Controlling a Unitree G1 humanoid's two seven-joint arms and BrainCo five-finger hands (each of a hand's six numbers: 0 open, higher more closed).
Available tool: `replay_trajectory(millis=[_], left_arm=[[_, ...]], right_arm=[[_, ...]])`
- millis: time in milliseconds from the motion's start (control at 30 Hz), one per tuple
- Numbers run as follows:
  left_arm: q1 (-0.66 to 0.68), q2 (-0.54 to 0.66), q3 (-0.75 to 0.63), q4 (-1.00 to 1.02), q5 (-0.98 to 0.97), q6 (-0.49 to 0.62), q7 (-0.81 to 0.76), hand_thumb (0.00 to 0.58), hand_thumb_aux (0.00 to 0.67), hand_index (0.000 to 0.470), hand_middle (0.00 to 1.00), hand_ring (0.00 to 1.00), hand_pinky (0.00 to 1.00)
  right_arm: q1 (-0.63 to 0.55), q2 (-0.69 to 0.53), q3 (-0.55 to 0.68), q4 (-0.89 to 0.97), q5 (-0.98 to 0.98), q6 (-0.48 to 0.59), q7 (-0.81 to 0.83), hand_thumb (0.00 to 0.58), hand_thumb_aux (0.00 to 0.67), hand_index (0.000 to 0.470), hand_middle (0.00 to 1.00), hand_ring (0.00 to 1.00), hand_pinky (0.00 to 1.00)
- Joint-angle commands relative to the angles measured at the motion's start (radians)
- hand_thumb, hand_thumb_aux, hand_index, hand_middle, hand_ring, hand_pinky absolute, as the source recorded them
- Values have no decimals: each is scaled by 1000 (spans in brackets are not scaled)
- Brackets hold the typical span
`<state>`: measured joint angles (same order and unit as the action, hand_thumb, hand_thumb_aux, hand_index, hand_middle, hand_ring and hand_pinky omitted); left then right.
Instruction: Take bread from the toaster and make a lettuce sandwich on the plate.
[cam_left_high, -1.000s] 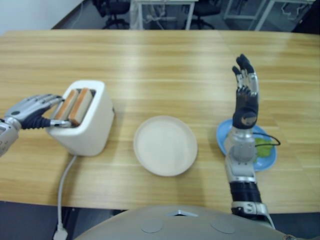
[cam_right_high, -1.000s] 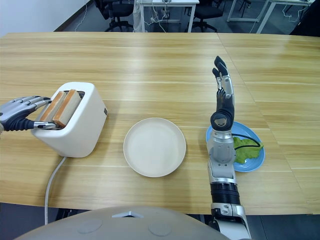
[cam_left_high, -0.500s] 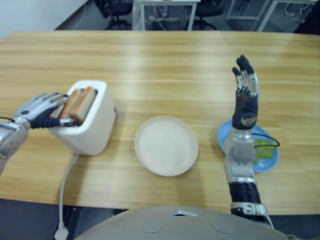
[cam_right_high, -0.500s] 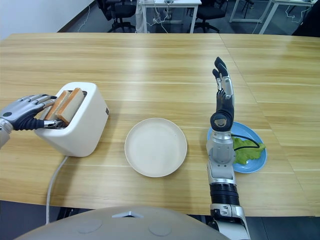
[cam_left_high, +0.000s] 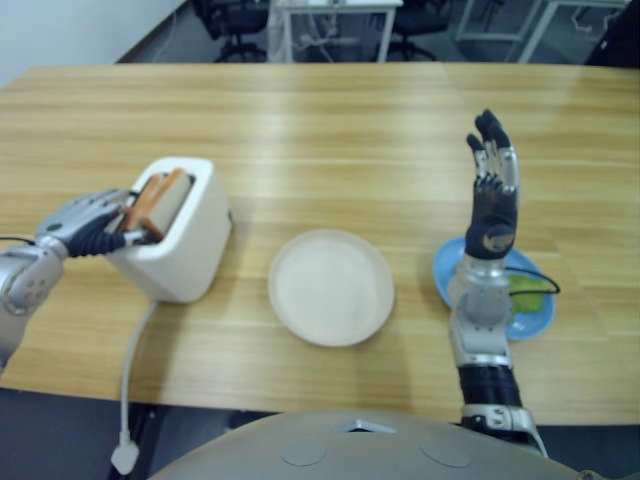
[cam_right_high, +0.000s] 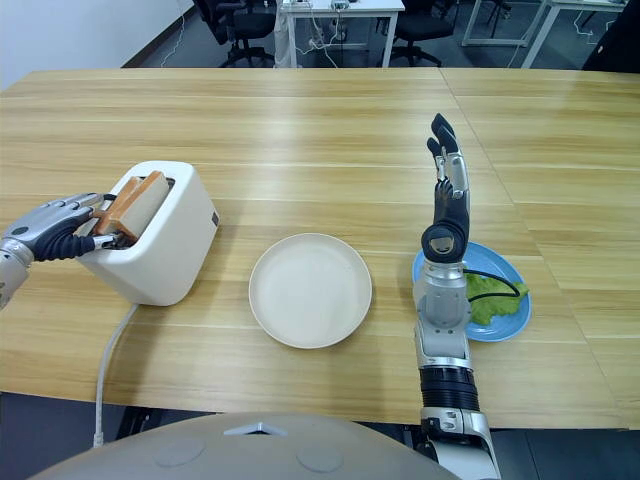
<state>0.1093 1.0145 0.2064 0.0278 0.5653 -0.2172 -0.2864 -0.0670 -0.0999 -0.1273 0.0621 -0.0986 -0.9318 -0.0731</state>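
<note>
1. Tabletop (cam_right_high: 300, 130): one, wood, filling the frame. The task things sit along its lower half.
2. Toaster (cam_right_high: 170, 250): one, white, lower left, and its body looks canted. One cord (cam_right_high: 110, 350) trails toward the bottom edge. The step in hand, by your read, is getting the first slice out.
3. Plate (cam_right_high: 310, 290): one, cream, lower centre, bare. None of the sandwich is built yet.
4. Blue dish (cam_right_high: 510, 322): one, lower right, near the plate but apart from it.
5. Robot hands: two.
   - The left robot hand (cam_right_high: 50, 232) is at far left, up against the toaster's slot end by the nearer slice. You cannot tell whether it has closed on that slice.
   - The right robot hand (cam_right_high: 445, 180) stands upright right of centre, above the blue dish, fingers straight and holding nothing.
6. Bread (cam_right_high: 135, 198): two slices, standing in the slots with their tops proud.
7. Lettuce (cam_right_high: 490, 298): one leaf, lying in the blue dish.
8. Next move, as you'd judge it: confirm a firm hold on the nearer slice. Lift it along the slot so the toaster doesn't drag or tip, then carry it right to the plate.
</note>
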Motion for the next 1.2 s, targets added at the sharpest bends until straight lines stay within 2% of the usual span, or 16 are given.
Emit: replay_trajectory(millis=[33, 167, 200, 233, 267, 833, 1200], left_arm=[[-31, -20, 2, 42, -8, 50, 10, 580, 670, 460, 0, 0, 0], [-67, -40, 9, 76, -29, 73, 34, 580, 670, 460, 0, 0, 0], [-75, -40, 6, 87, -30, 73, 40, 580, 670, 460, 902, 902, 902], [-83, -44, 7, 96, -33, 72, 50, 580, 670, 460, 902, 902, 902], [-90, -47, 6, 105, -39, 67, 55, 580, 670, 460, 1000, 1000, 1000], [-128, -85, 19, 73, -83, 60, 125, 580, 670, 460, 1000, 1000, 1000], [-196, -114, 56, 57, -119, 50, 194, 580, 670, 460, 1000, 1000, 1000]], right_arm=[[5, -3, -8, -5, 2, 5, 0, 0, 0, 0, 0, 0, 0], [8, -7, -10, -6, 5, 5, 1, 0, 0, 0, 0, 0, 0], [8, -8, -11, -5, 5, 6, 1, 0, 0, 0, 0, 0, 0], [9, -9, -11, -5, 6, 7, 1, 0, 0, 0, 0, 0, 0], [10, -9, -12, -5, 6, 7, 1, 0, 0, 0, 0, 0, 0], [23, -9, -14, -22, 5, 15, -2, 0, 0, 0, 0, 0, 0], [18, -5, -17, -15, -2, 20, -9, 0, 0, 0, 0, 0, 0]])
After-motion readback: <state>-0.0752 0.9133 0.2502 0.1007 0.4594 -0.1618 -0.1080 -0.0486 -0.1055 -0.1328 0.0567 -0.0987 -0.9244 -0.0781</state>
